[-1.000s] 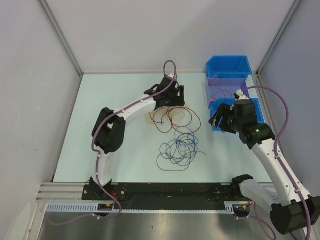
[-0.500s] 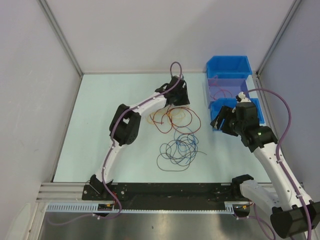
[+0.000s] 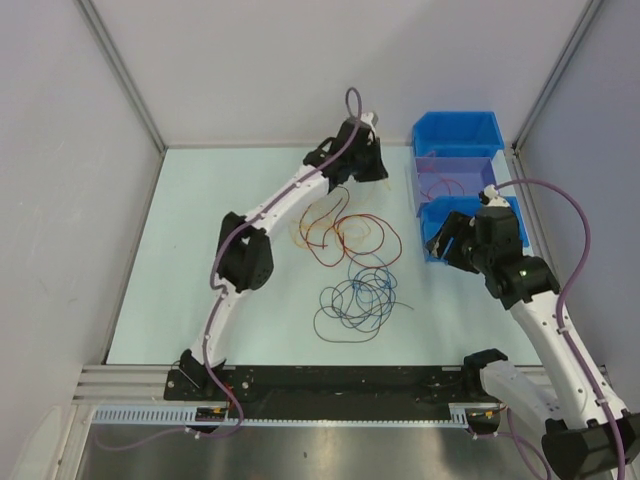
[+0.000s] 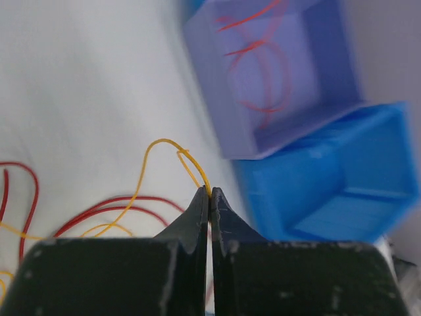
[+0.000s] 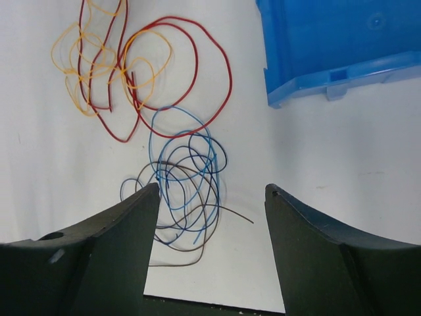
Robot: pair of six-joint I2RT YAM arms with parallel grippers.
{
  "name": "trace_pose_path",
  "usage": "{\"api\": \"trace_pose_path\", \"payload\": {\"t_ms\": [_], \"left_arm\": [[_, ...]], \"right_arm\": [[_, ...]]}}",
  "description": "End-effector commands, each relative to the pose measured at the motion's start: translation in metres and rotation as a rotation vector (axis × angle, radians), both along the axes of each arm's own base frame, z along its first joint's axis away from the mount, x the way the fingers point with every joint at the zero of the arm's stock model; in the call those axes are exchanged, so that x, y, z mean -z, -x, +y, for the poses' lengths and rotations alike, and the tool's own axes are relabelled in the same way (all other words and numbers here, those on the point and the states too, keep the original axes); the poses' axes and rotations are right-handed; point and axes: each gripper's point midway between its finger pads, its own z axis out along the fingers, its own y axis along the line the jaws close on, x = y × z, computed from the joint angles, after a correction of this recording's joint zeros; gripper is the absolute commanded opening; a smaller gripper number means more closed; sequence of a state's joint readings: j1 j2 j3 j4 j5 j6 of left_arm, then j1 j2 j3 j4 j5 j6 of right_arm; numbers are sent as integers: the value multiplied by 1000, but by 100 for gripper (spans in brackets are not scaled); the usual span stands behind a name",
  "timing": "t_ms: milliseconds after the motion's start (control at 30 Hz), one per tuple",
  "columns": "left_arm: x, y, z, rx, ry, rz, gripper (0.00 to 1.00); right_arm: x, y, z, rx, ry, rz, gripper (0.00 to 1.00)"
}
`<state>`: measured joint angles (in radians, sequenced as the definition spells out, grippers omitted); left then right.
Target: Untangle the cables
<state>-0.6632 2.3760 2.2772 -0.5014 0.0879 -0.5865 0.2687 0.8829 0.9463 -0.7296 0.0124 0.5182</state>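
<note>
The cables lie mid-table in two loose tangles. Orange loops (image 3: 305,236) and dark red loops (image 3: 385,238) sit together, with blue and black loops (image 3: 360,295) nearer the arms. My left gripper (image 3: 372,176) is at the far side, shut on a raised bend of the orange cable (image 4: 158,143). The strand is pinched at the fingertips (image 4: 200,197), and red cable (image 4: 112,203) lies below on the table. My right gripper (image 5: 212,191) hangs open to the right of the blue and black tangle (image 5: 187,178), holding nothing. It sits beside the near blue bin in the top view (image 3: 445,242).
Three bins stand in a row at the back right: a blue one (image 3: 458,133), a purple one (image 3: 480,165) holding a red cable (image 4: 263,72), and a blue one (image 3: 512,215) by the right gripper. White walls enclose the table.
My left gripper has shut on the orange cable and moved toward the far right, drawing a strand up. The right arm has barely shifted.
</note>
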Motion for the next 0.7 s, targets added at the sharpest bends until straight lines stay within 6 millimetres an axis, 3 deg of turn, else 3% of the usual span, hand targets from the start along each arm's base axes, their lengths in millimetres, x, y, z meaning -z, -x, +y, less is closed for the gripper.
{"api": "trace_pose_path", "payload": {"t_ms": [0,67,100,167,200,267,300,333,367,400,433,467,500,533,567,600,667], "left_arm": [[-260,62,5,227,330,-405,0],[-312,97,5,361,444,-490,0],[-349,122,16,404,505,-539,0],[-395,158,28,496,594,-633,0],[-422,188,40,561,639,-668,0],[-449,216,57,597,671,-735,0],[-451,222,62,602,661,-747,0],[-466,243,80,594,660,-785,0],[-466,246,86,581,643,-792,0],[-449,236,89,528,594,-776,0],[-452,250,105,498,580,-785,0],[-444,250,111,463,561,-772,0],[-397,233,105,429,506,-665,0],[-380,230,108,403,493,-640,0],[-376,245,120,399,499,-642,0],[-314,235,112,392,453,-516,0],[-282,245,117,394,459,-481,0]], "right_arm": [[-23,-2,-13,109,-30,-94,70],[-30,-2,-16,127,-41,-124,70],[-32,-2,-17,137,-45,-134,70],[-35,-3,-19,151,-49,-145,70],[-35,-3,-18,149,-51,-145,70],[-33,-4,-18,150,-51,-139,70],[-34,-3,-18,150,-54,-142,70],[-34,-3,-17,153,-57,-138,70],[-33,-3,-18,154,-56,-137,70],[-35,-2,-18,153,-59,-142,70],[-36,-2,-18,154,-59,-145,70],[-36,-1,-19,158,-56,-146,70],[-38,0,-21,165,-54,-155,70],[-39,1,-22,168,-55,-160,71],[-39,2,-23,171,-51,-159,71],[-39,3,-24,172,-53,-161,71],[-39,4,-24,171,-56,-158,71]]}}
